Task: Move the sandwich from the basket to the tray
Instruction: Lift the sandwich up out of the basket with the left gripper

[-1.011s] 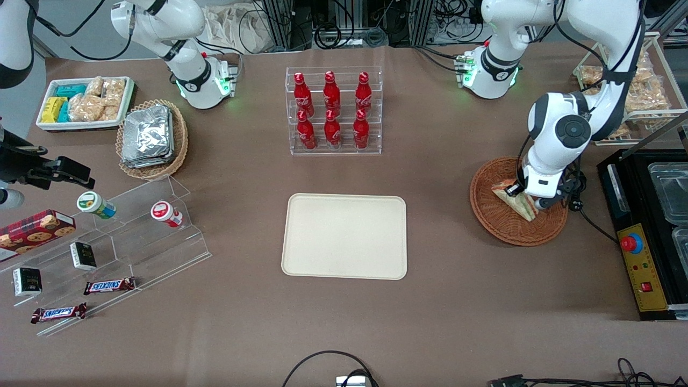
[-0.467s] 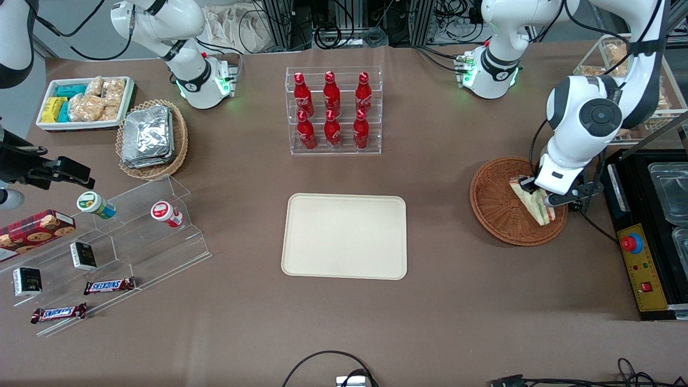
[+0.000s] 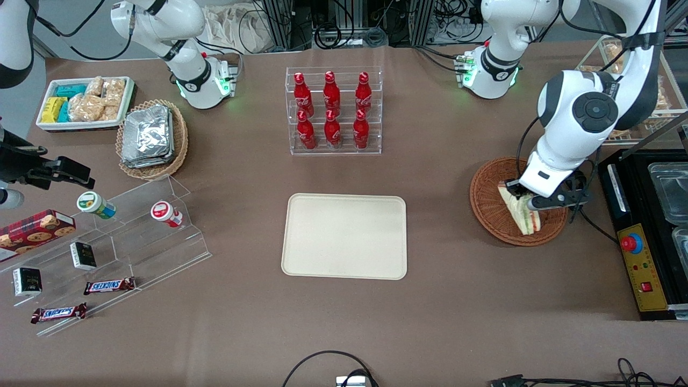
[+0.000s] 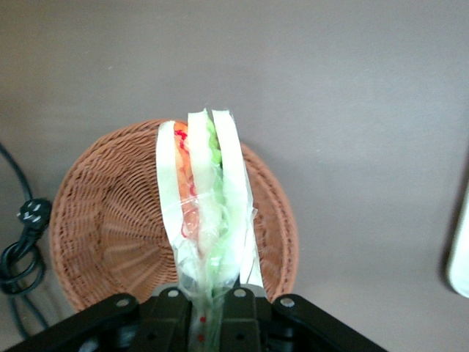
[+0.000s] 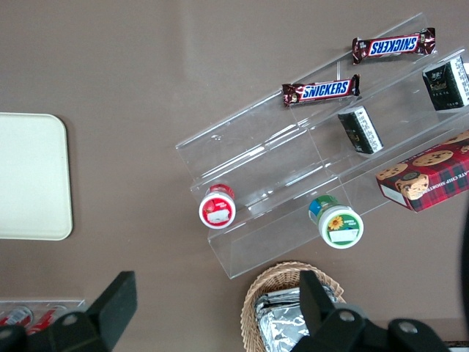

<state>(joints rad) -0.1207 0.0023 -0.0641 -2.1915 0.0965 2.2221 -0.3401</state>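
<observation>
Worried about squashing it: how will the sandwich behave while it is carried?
The sandwich, held in the end effector above the basket, is probably soft and light. Its clear wrap looks slippery, and its loose layers may splay or sag.

The working arm's black two-finger gripper (image 3: 529,200) hides the upper corner of the triangular white-bread sandwich (image 3: 519,213); in the wrist view the edge cuts off its fingers (image 4: 236,312), and the sandwich screens the round reddish-brown wicker basket (image 4: 117,220)

table (image 3: 462,301): brown cloth cover | back edge: cables (image 3: 349,32), metal frame | lighting: even
</observation>
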